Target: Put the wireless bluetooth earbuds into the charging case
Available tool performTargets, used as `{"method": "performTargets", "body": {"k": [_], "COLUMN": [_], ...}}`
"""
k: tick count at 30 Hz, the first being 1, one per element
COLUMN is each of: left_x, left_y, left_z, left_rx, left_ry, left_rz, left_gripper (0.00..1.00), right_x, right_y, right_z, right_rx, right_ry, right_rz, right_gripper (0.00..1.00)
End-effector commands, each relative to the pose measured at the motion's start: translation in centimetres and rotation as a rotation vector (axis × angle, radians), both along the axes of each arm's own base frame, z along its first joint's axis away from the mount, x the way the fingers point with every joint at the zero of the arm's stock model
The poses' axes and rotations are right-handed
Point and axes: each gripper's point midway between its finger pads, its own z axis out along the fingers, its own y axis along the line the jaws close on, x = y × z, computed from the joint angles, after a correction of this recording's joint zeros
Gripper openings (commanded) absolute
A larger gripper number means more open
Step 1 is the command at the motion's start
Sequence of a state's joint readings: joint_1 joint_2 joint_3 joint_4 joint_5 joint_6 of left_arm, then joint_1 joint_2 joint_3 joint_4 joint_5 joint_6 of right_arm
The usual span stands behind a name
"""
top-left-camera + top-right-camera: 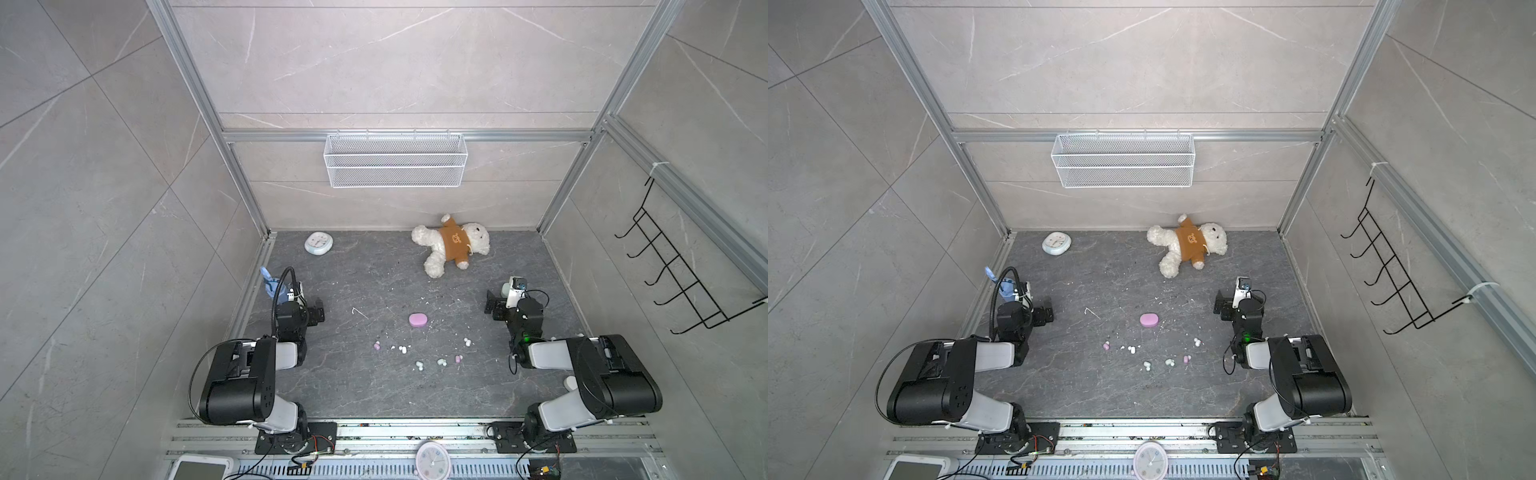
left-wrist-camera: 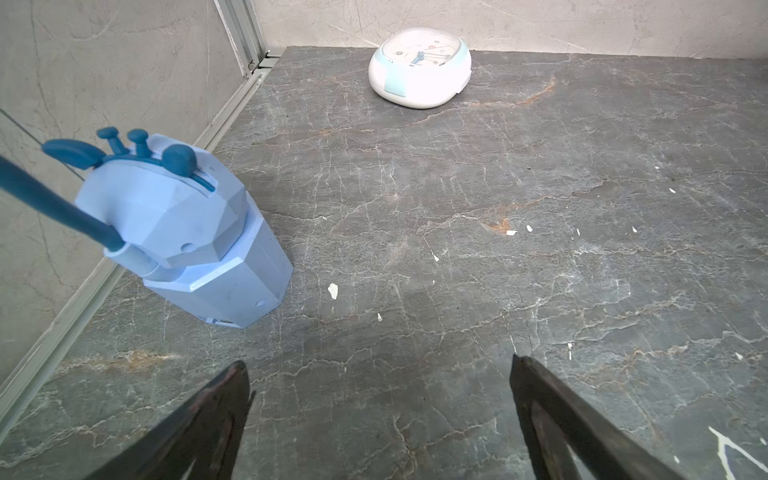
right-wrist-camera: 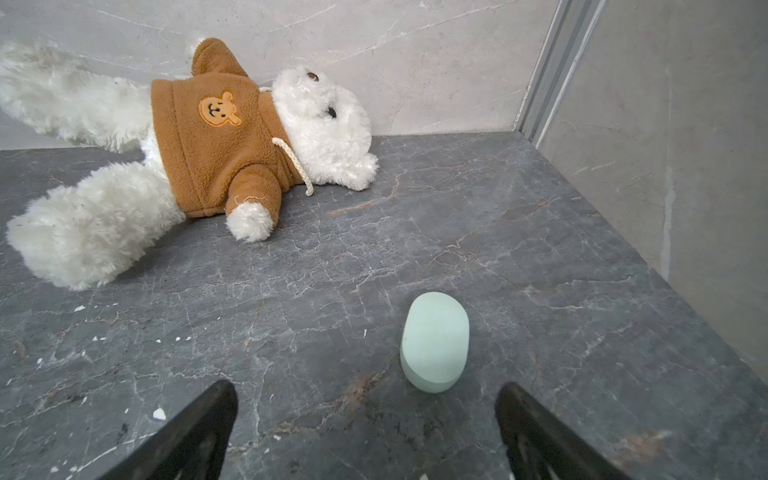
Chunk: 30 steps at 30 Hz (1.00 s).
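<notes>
Nothing is in a case yet, so I judge the whole job is left to do.

My left end effector [image 1: 320, 311] hangs wide open and empty near the left edge of the counter [image 1: 374, 395]. The earbuds [image 1: 441, 362] lie loose well off to its right, scattered between the two end effectors and nearer the arm bases.

Going left to right I count:
- a pink bud [image 1: 377, 345]
- a white bud [image 1: 403, 349]
- a pale mint bud [image 1: 419, 365]
- a second mint bud [image 1: 441, 362]
- a second pink bud [image 1: 458, 358]
- a second white bud [image 1: 468, 342]

That makes six: two of each colour, as far as I can tell at this size.

I count three cases. The pink case [image 1: 418, 319] lies closed beyond the buds, roughly midway between the end effectors. My right end effector [image 1: 492, 305] is also wide open and empty. The mint case [image 3: 434, 340] lies closed just ahead of its fingertips.

What remains is to open a case, lift each matching bud and seat it.
</notes>
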<state>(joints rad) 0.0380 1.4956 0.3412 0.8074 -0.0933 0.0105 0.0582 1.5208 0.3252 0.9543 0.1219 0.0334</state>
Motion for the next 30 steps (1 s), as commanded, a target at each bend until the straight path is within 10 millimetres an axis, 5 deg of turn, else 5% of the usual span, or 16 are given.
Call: {"method": "performTargets", "body": {"k": [1, 26, 30], "left_x": [1.0, 1.0, 1.4], "left_y": [-0.2, -0.2, -0.3], "left_z": [1.3, 1.4, 2.6], "left_rx": [-0.02, -0.019, -0.019], "left_ry": [-0.044, -0.046, -0.018], "left_rz": [-0.008, -0.008, -0.013], "left_gripper": [1.0, 1.0, 1.0], "right_x": [0.4, 0.4, 0.8], "right_y": [0.2, 0.2, -1.4], "right_z": [0.2, 0.2, 1.8], "right_rx": [0.014, 0.013, 0.013], "right_ry": [-0.003, -0.002, 0.082], "right_rz": [0.005, 0.005, -0.101], "right_gripper": [1.0, 1.0, 1.0]}}
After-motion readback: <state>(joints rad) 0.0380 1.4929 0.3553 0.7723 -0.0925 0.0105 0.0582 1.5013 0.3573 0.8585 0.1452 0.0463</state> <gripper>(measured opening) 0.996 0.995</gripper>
